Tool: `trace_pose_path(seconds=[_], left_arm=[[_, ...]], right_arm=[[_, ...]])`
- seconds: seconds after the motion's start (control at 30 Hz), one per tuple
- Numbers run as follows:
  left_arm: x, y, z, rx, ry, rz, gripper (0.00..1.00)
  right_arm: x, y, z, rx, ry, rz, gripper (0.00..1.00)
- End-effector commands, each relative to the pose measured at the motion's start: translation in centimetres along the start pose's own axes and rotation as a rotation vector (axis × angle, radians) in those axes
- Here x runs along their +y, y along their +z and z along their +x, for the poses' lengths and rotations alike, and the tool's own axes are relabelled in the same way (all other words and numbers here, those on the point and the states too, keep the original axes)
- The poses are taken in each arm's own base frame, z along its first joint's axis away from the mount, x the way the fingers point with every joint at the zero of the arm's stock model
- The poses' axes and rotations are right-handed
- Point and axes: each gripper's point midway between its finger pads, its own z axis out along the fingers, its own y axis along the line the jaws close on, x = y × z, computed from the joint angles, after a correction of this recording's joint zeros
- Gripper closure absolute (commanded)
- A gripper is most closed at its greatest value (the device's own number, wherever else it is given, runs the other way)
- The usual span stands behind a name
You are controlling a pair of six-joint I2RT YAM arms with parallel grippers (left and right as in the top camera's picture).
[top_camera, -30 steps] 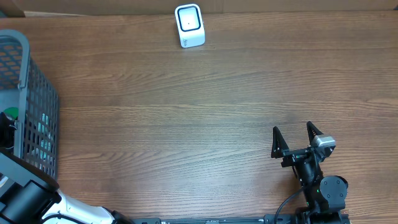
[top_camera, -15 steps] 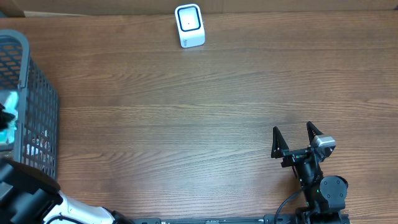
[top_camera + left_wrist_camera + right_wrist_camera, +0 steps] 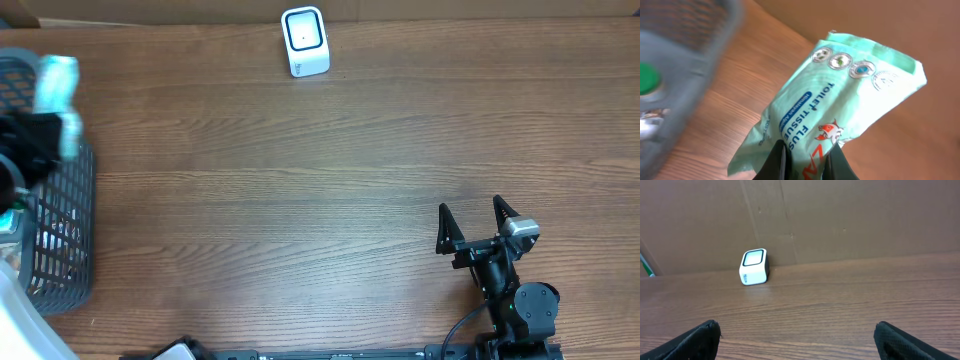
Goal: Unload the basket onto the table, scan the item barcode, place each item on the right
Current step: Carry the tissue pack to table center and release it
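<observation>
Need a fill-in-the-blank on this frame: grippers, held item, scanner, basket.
The left gripper is shut on a mint-green pack labelled TOILET ____.
The right gripper stands ____ and holds nothing.
The scanner at the far edge of the table is ____ in colour.
Seen from overhead, the grey basket stands at the ____ edge.
Missing: tissue; open; white; left.

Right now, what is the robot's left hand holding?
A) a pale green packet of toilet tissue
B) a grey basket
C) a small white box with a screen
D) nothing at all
A: in the left wrist view the left hand is pinched shut on the pale green plastic packet of toilet tissue, and the words TOILET TISSUE are printed on it.
</observation>
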Motion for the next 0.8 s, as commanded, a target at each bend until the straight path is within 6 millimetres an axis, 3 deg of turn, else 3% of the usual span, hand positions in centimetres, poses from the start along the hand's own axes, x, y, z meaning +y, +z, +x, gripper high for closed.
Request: trace_pose_path(seconds=[0.0, 0.13, 0.27, 0.3, 0.47, 0.6, 0.77], left_arm=[[-3.6, 0.5, 3.6, 0.093, 0.152, -0.005, 0.96], [-5.2, 3.1, 7.8, 0.202, 0.260, -0.098, 0.96], [-6.2, 7.1, 12.2, 0.289, 0.320, -0.167, 0.96], [-7.1, 9.5, 14.6, 0.329, 0.340, -0.165, 0.96], [-8.7, 17.0, 21.4, 0.412, 0.289, -0.170, 0.96], [-9.5, 21.5, 26.1, 0.474, 0.231, -0.214, 0.96], [-9.2, 25.1, 31.3, 0.558, 0.225, -0.302, 0.96]], right_arm=[[-0.3, 0.0, 0.2, -0.003, 0.003, 0.012, 0.00], [-0.3, 0.0, 0.2, -0.003, 0.003, 0.012, 0.00], [-0.3, 0.0, 0.2, -0.003, 0.003, 0.012, 0.00], [-0.3, 0.0, 0.2, -0.003, 0.003, 0.012, 0.00], [-0.3, 0.0, 0.2, -0.003, 0.003, 0.012, 0.00], [-0.3, 0.0, 0.2, -0.003, 0.003, 0.012, 0.00], [-0.3, 0.0, 0.2, -0.003, 0.003, 0.012, 0.00]])
